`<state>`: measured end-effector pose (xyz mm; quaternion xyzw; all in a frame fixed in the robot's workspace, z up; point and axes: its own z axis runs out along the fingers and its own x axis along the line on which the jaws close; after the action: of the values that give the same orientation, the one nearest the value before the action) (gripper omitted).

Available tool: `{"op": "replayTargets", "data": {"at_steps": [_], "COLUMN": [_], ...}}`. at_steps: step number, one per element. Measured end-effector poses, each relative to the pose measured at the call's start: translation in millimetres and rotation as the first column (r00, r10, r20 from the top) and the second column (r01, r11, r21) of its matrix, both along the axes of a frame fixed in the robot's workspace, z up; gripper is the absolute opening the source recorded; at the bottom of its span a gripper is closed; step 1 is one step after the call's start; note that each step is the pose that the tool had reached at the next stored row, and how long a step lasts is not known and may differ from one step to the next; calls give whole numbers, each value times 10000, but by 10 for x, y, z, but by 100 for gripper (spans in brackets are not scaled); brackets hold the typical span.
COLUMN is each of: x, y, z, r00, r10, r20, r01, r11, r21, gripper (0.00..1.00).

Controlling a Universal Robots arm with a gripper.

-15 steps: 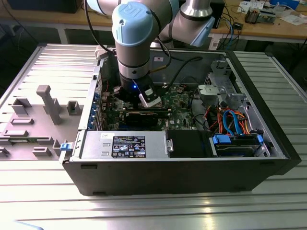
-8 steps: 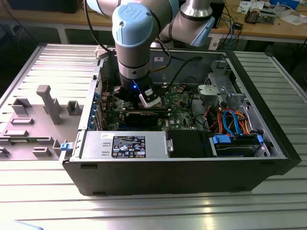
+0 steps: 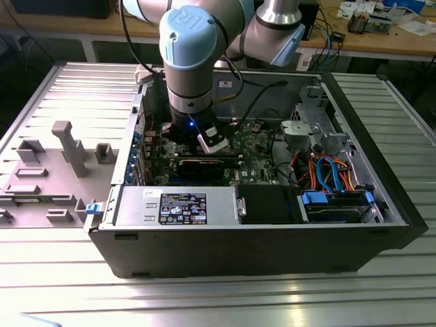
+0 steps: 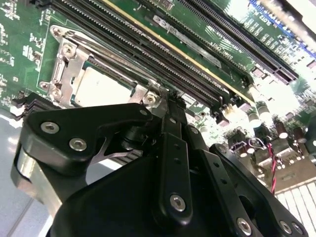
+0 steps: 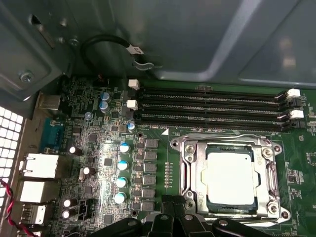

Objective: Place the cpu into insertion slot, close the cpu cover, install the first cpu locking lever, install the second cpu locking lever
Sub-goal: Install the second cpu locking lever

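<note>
I see the cpu (image 5: pixel 229 178) seated in the insertion slot (image 5: pixel 187 205), with the cpu cover (image 5: pixel 228 144) closed flat around it, right beside my gripper (image 5: pixel 173 203). The fingers (image 4: pixel 174 111) look clenched together, holding nothing, tips at the socket's edge on the motherboard (image 5: pixel 98 148).

Grey-and-pale-blue jointed robot arm (image 3: pixel 187 48) reaches straight down, wrist vertical. Black metal two-finger gripper (image 4: pixel 173 98) at its tip; in the second wrist view the fingers (image 4: pixel 174 148) are pressed together, tips meeting, nothing seen between them.
</note>
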<state>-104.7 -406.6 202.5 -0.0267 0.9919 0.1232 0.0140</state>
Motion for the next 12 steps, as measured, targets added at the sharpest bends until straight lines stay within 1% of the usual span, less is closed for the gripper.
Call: {"op": "replayTargets", "data": {"at_steps": [1,2,4,6,7,12], "x": [0,0,0,0,0,0], "y": [0,0,0,0,0,0], "z": [40,100,137,193,205,206], "r00": [10000,10000,10000,10000,10000,10000], "r10": [0,-1,0,-1,-1,-6], "r20": [0,-1,-2,-7,-9,-9], "r01": [0,1,0,1,1,6], "r11": [10000,10000,10000,10000,10000,10000], "r21": [-2,-1,-2,-4,-6,-4], "gripper": [11,11,11,11,11,11]}}
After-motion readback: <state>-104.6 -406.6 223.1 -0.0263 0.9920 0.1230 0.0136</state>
